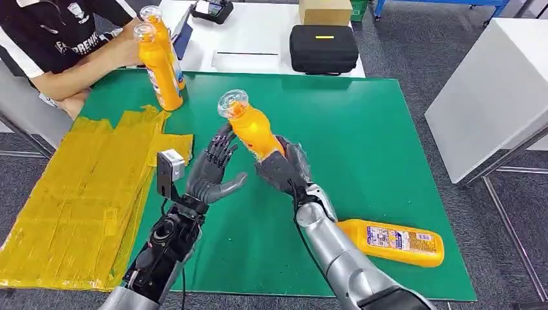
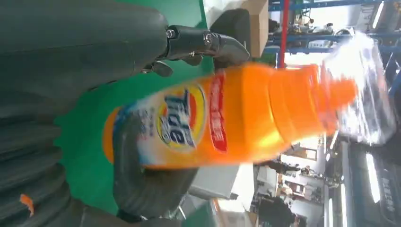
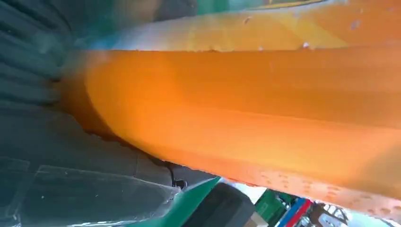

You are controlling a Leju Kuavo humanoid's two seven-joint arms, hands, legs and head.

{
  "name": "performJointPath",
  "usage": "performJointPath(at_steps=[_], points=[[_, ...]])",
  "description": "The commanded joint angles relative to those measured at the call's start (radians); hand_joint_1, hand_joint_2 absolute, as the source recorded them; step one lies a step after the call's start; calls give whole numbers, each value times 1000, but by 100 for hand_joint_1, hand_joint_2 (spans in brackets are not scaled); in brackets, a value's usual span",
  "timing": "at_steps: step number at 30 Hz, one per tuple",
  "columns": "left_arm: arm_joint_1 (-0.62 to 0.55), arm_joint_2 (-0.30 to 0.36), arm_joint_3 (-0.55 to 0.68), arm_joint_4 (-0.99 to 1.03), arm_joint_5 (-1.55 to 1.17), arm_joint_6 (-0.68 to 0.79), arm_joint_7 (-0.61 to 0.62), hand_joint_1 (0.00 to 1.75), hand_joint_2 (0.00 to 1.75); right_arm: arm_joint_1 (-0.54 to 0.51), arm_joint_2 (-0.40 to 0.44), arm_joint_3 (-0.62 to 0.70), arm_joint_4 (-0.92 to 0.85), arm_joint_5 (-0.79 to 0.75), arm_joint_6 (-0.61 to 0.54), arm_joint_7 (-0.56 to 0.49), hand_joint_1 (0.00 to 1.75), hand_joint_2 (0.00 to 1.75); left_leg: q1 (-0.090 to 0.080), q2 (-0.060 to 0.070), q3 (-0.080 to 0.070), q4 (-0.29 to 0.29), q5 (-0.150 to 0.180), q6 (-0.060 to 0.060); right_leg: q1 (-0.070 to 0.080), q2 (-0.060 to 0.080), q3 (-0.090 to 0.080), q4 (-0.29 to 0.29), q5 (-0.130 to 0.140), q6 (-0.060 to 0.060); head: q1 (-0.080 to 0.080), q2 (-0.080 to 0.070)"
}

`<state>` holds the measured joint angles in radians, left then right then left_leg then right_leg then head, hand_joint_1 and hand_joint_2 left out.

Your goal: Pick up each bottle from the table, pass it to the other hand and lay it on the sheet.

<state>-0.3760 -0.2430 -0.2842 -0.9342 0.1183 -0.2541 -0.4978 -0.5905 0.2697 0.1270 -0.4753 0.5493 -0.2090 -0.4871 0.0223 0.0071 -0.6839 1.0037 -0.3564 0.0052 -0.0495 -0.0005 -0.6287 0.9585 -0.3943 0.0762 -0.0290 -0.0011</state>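
Note:
My right hand grips the lower body of an orange bottle with a clear cap, held tilted above the green mat. The same orange bottle shows its label in the left wrist view and the bottle is seen close up in the right wrist view. My left hand is open, fingers spread, just left of the bottle, not touching it. Another orange bottle lies on its side on the mat near my right forearm. The yellow sheet covers the table's left side.
A person at the far left is beside two orange bottles standing upright at the mat's far left corner. A black case and a cardboard box stand on the white table beyond. A white table stands to the right.

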Motion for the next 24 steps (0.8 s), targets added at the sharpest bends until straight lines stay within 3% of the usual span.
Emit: performJointPath(at_steps=[1, 7, 15, 20, 24], points=[[-44, 9, -38, 34, 8, 0, 6, 0, 175, -82, 28, 77, 132, 46, -24, 46, 175, 175, 0, 1, 8, 1, -4, 1, 1, 1, 7, 1, -3, -5, 0, 0], [-52, 8, -39, 37, 23, 2, 12, 0, 175, -58, 79, 188, 132, 130, -19, 34, 175, 175, 0, 1, 8, 1, -5, 0, 1, 1, 7, 1, -4, -6, 0, 0], [-44, 18, -35, 35, 39, 4, 6, 0, 175, -25, 79, 374, 73, 99, 0, 45, 175, 175, 1, 1, 10, 2, -6, 0, 1, 2, 9, 1, -5, -7, 0, 0], [-43, 19, -35, 42, 41, 3, 6, 0, 175, -18, 79, 402, 62, 91, -1, 43, 175, 175, 1, -1, 4, 0, -2, 0, 1, -1, 4, 0, -2, -4, 0, 0], [-48, 23, -35, 61, 44, 6, -4, 0, 175, -2, 79, 462, 34, 75, -2, 9, 175, 175, 1, 0, 9, 2, -5, 0, 2, 0, 9, 1, -5, -7, 0, 0]])
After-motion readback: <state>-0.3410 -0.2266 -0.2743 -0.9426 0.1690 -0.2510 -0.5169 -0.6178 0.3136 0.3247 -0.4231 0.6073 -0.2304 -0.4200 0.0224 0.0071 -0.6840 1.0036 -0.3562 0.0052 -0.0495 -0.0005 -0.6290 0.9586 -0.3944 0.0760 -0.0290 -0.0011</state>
